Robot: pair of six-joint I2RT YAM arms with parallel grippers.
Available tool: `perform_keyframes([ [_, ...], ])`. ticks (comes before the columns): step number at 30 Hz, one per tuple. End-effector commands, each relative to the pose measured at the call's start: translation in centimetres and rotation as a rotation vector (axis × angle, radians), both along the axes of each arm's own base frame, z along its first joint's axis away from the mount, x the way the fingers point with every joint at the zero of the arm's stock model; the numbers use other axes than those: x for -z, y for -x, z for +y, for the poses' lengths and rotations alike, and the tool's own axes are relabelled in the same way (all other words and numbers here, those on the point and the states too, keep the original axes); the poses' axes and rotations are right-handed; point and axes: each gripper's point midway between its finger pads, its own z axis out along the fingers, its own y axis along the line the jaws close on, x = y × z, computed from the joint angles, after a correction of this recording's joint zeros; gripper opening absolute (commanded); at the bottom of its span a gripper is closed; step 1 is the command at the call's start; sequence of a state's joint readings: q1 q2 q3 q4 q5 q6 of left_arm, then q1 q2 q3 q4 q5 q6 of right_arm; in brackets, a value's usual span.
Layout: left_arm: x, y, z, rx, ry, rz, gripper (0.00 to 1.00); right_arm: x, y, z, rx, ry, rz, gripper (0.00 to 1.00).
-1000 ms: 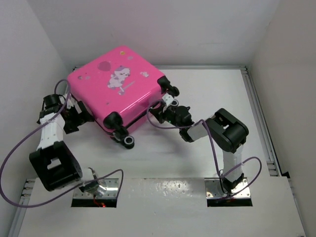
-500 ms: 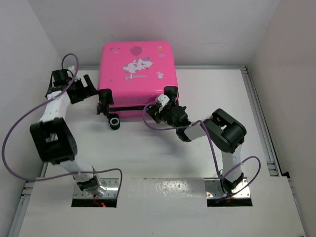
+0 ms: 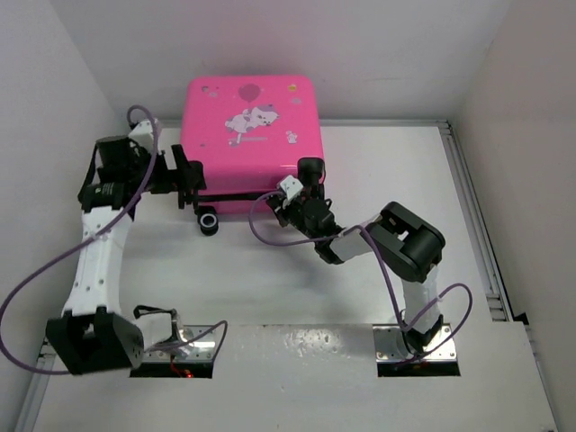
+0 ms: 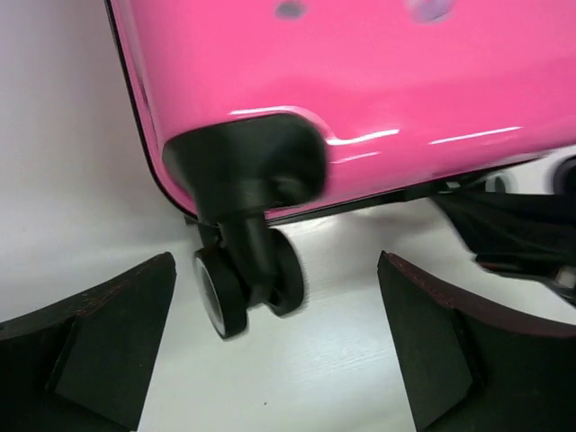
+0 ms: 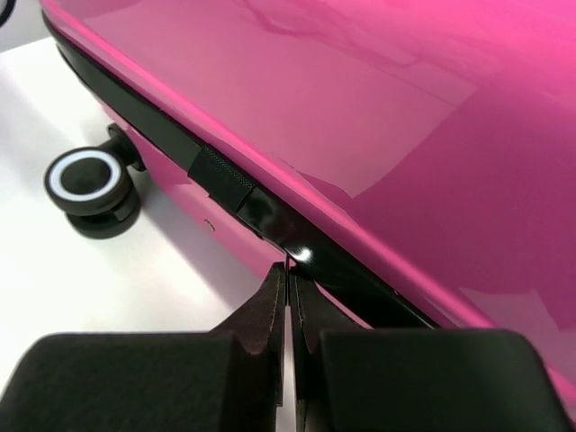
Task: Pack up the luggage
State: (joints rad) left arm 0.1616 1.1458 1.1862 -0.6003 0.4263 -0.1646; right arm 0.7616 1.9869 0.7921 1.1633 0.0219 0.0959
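The luggage (image 3: 250, 144) is a bright pink hard-shell suitcase with white cartoon print, lying flat and closed at the back of the table. My left gripper (image 3: 187, 176) is open at its front left corner, and in the left wrist view the fingers straddle a black wheel (image 4: 238, 288) under the pink shell (image 4: 360, 90) without touching it. My right gripper (image 3: 290, 191) is at the front edge. In the right wrist view its tips (image 5: 290, 274) are shut on a thin zipper pull at the black zip band (image 5: 225, 184).
White walls close in on the left, back and right, and the suitcase sits near the back wall. A metal rail (image 3: 470, 207) runs along the table's right side. Purple cables loop beside both arms. Another black wheel (image 3: 311, 167) sits by the right gripper.
The suitcase turned from a skewed pose to square against the back wall, then stayed put. My left arm swung in to its front left wheel. The right gripper stayed shut at the zip.
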Motion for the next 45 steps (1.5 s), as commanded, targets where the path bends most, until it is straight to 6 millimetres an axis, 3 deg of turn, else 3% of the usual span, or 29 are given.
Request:
perform_keyframes([
  [1,4.6,-0.5,-0.4,-0.003,-0.035,0.155,1.00,-10.8,-1.0,-0.8,0.103,-0.183,-0.224,0.00],
  [6,7.0,-2.3,0.0,-0.097,-0.147,0.220,1.00,-10.4,-1.1,-2.0,0.175,-0.154,-0.190,0.00],
  [10,7.5,-3.0,-0.1,-0.125,-0.215,0.231,0.98,-9.3,-1.1,-3.0,0.230,-0.119,-0.150,0.00],
  [12,7.9,-3.1,0.4,-0.147,-0.234,0.244,0.83,-9.2,-0.9,-3.6,0.247,-0.107,-0.136,0.00],
  [16,9.4,-3.2,1.0,-0.178,-0.169,0.297,0.52,-7.4,-1.7,-6.9,0.337,-0.081,-0.030,0.00],
  [17,9.7,-3.2,1.3,-0.194,-0.159,0.310,0.39,-6.5,-1.4,-7.8,0.349,-0.060,0.000,0.00],
  [19,10.1,-3.2,2.1,-0.219,-0.138,0.318,0.29,-6.0,-1.7,-9.5,0.380,-0.054,0.021,0.00],
  [20,10.5,-3.2,2.5,-0.229,-0.137,0.331,0.18,-5.5,-1.7,-10.6,0.396,-0.039,0.035,0.00],
  [23,11.8,-3.3,4.1,-0.274,-0.111,0.374,0.03,-4.2,-2.0,-13.0,0.441,-0.015,0.069,0.00],
  [25,12.8,-3.6,4.6,-0.291,-0.094,0.405,0.01,-3.5,-2.4,-14.7,0.466,0.002,0.086,0.00],
  [33,12.4,-5.1,6.4,-0.320,-0.086,0.403,0.00,-1.7,-2.0,-19.1,0.501,0.061,0.086,0.00],
  [37,13.3,-5.1,7.3,-0.338,-0.094,0.434,0.00,-1.2,-2.0,-21.3,0.538,0.062,0.090,0.00],
  [42,14.2,-6.2,8.9,-0.351,-0.154,0.453,0.00,-1.5,-3.6,-24.2,0.588,0.050,0.071,0.00],
  [45,14.5,-6.9,9.2,-0.334,-0.171,0.462,0.00,-2.5,-5.8,-25.1,0.604,0.021,0.042,0.00],
])
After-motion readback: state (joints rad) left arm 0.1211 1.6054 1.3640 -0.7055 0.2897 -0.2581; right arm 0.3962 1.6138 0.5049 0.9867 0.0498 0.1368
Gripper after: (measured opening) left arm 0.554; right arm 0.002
